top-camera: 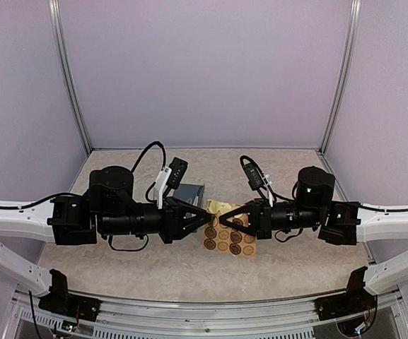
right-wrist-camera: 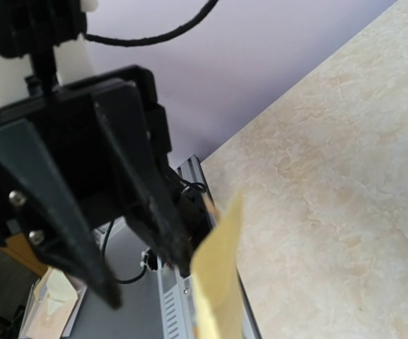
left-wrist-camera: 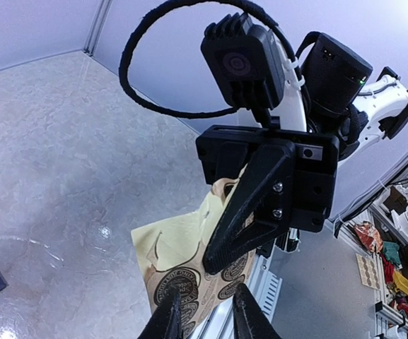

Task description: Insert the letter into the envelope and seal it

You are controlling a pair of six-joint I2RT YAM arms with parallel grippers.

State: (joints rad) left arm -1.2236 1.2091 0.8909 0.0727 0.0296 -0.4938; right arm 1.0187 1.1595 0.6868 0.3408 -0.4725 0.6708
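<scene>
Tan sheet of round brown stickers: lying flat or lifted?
Lifted. The tan sheet of round brown stickers curls up off the marbled table, its upper part pinched by the shut right gripper.

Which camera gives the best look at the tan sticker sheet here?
Top external: the sticker sheet is seen face-on from above, rows of round brown stickers visible. Left wrist shows part of the sheet, close and angled, with printed stickers. Right wrist sees the sheet nearly edge-on, a tan sliver.

Nothing legible here: the round brown stickers (left-wrist-camera: 177,284) on the tan sheet (top-camera: 218,206) carry ringed lettering, but it's too small and blurred to read.
</scene>
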